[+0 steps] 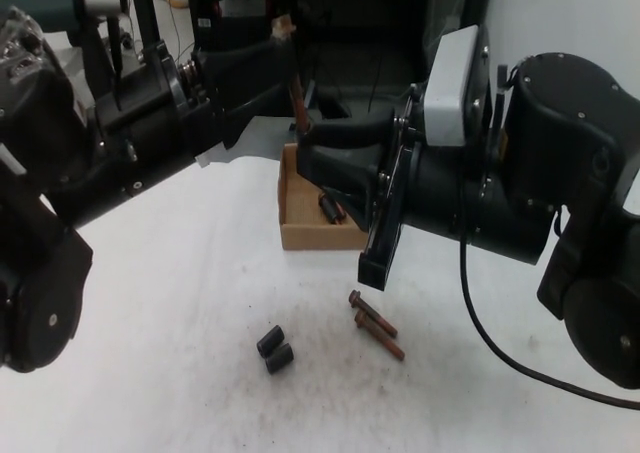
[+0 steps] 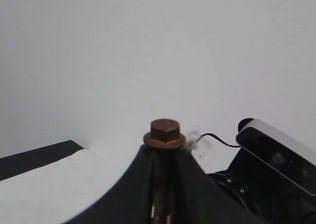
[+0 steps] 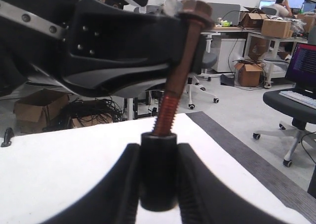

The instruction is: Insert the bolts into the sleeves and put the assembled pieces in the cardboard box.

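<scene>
Mid-air, 12 o'clock from box (image 1: 300,235): left fingers (image 2: 131,189) clamped on bolt (image 2: 164,132) shank; right fingers (image 3: 116,189) closed round sleeve (image 3: 158,174), thread tip in bore. Spare bolts (image 1: 376,325) on table (image 1: 150,273), 5 o'clock from box. Likely steel: stiff, light, slick; hold mid-body.

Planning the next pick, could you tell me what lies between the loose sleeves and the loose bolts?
Just bare bench between sleeves and bolts, in the high view.

This is an open-plan office serving as a lab. Rolling chairs (image 3: 289,101), computer screens (image 3: 297,0) on far tables, a laptop (image 3: 302,63), cardboard boxes (image 3: 248,71) and tangled floor cables (image 3: 94,110) lie beyond a white-covered desk (image 3: 59,174).
</scene>
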